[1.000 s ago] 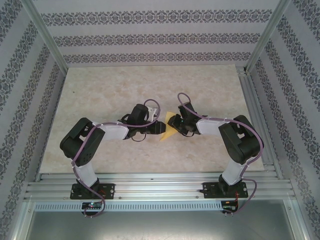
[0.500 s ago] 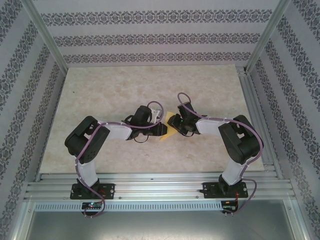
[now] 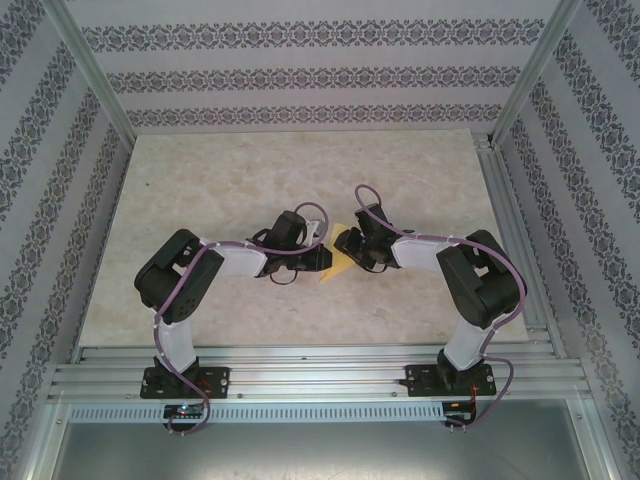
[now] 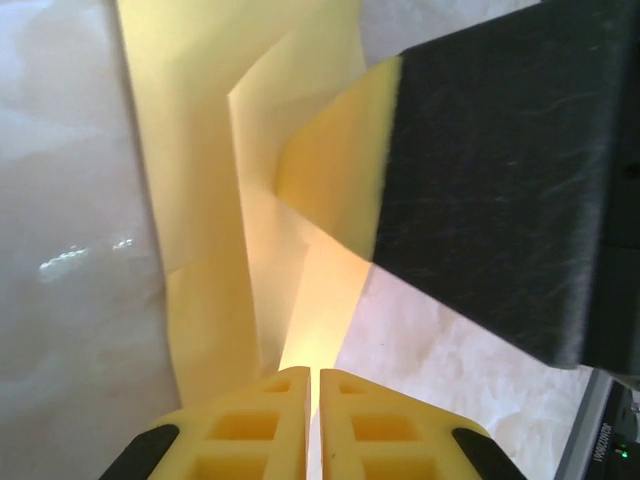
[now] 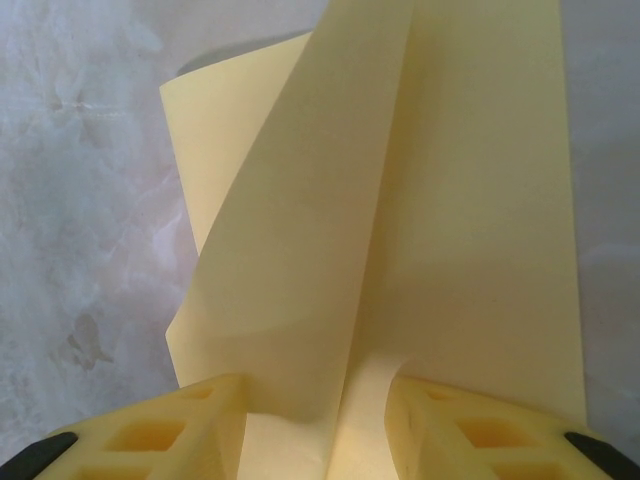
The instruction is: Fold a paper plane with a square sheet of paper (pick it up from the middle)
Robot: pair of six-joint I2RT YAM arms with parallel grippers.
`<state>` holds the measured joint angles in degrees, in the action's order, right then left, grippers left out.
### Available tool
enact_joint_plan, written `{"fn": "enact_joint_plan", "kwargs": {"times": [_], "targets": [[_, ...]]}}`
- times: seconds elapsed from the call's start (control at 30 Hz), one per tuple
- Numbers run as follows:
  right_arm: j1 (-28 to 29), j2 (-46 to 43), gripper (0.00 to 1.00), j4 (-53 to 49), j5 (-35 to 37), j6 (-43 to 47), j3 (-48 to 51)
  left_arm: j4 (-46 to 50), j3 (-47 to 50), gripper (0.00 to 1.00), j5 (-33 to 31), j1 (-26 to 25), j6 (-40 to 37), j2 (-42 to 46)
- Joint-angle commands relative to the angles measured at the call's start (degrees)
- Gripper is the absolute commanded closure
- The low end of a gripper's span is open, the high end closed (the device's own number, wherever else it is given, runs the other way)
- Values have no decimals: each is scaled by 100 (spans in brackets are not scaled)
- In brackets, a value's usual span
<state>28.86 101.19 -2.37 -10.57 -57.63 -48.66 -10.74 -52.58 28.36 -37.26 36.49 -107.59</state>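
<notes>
As we are looking down, the left gripper [image 3: 324,258] and right gripper [image 3: 352,248] are flanking the paper [image 3: 333,268] mid-table [image 3: 250,170], with patterned walls [image 3: 300,75] surrounding. Left wrist: fingers [image 4: 260,425] are closing at its fold. Right wrist: fingers [image 5: 190,425] are standing apart, with paper rising between.

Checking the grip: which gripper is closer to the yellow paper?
Left, barely: left gripper is closing at the paper from the left; right gripper straddles its folds opposite, jaws apart.

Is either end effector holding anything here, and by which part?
The left end effector is still closing at the yellow sheet and holds nothing yet. The right end effector has its fingers apart around the sheet, with no clamp visible.
</notes>
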Motion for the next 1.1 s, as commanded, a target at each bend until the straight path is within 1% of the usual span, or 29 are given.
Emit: {"fn": "enact_joint_plan", "kwargs": {"times": [0.0,0.27,0.43,0.63,0.87,1.07], "targets": [[-38,560,55,-1064,600,-25,363,293,-143,88,-197,-45,-75,-142],[-47,551,54,-1028,550,122,361,408,-151,90,-313,-36,-80,-158],[-48,542,52,-984,460,359,321,450,-166,91,-334,-30,-63,-183],[-31,673,51,-1300,637,497,158,450,-198,91,-273,-19,-78,-189],[23,803,54,-1468,874,431,99,437,-253,90,-187,-19,-101,-219],[40,892,57,-1545,1018,323,85,368,-251,84,-112,8,-77,-39]]}}
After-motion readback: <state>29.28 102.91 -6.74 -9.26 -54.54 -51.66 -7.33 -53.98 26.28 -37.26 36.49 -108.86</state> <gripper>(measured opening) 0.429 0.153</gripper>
